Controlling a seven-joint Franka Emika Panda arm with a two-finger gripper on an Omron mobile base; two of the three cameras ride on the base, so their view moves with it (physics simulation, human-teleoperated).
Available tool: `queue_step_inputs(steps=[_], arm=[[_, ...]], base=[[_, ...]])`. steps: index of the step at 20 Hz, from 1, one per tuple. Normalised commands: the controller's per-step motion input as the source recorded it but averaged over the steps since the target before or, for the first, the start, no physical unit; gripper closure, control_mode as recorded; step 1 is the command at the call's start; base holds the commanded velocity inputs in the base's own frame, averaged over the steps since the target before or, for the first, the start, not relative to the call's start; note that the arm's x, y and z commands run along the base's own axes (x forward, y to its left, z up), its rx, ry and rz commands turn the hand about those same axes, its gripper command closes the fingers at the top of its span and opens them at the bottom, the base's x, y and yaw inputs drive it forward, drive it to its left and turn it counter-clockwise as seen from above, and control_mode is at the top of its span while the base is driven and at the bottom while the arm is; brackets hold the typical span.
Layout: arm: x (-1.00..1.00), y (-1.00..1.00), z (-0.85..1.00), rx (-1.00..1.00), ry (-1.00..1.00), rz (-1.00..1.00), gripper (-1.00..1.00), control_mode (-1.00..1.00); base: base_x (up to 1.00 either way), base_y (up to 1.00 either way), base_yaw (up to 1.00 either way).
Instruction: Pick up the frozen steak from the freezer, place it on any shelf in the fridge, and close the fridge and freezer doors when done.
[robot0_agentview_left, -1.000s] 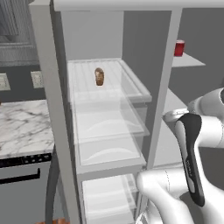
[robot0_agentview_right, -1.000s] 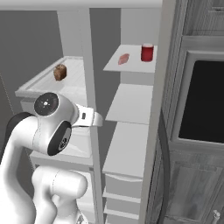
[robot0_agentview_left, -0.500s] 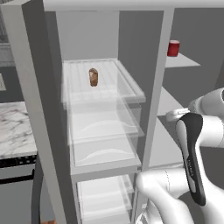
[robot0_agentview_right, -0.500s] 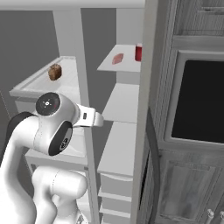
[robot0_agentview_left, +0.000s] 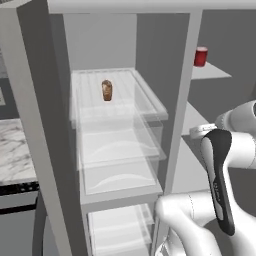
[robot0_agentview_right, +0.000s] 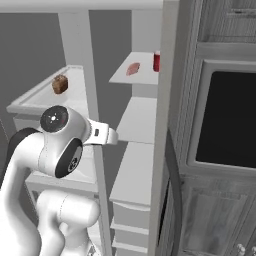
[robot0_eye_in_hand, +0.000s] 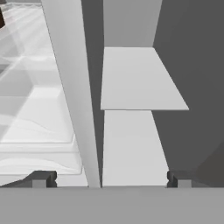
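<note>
The fridge (robot0_agentview_left: 115, 150) fills the left of the left base frame, the freezer (robot0_agentview_right: 135, 150) the center of the right base frame. The gripper (robot0_eye_in_hand: 109, 178) stands wide, empty. The frozen steak (robot0_agentview_right: 133, 69) lies on the upper freezer shelf beside the red can (robot0_agentview_left: 200, 56).

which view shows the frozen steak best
The right base view: the frozen steak lies flat and unobstructed on the top freezer shelf, beside the red can. In the left base view the red can shows on that shelf, not the steak. The hand view looks at lower freezer shelves.
</note>
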Motion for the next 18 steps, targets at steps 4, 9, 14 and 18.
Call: queue_step_inputs(steps=[4,9,14,18], arm=[[0.0,0.0,0.0,0.0,0.0,0.0,-1.0,1.0],[0.0,0.0,0.0,0.0,0.0,0.0,-1.0,1.0],[0.0,0.0,0.0,0.0,0.0,0.0,-1.0,1.0],[0.0,0.0,0.0,0.0,0.0,0.0,-1.0,1.0]], base=[[0.33,-0.24,0.0],[0.17,-0.42,0.0],[0.25,-0.34,0.0],[0.25,-0.27,0.0]])
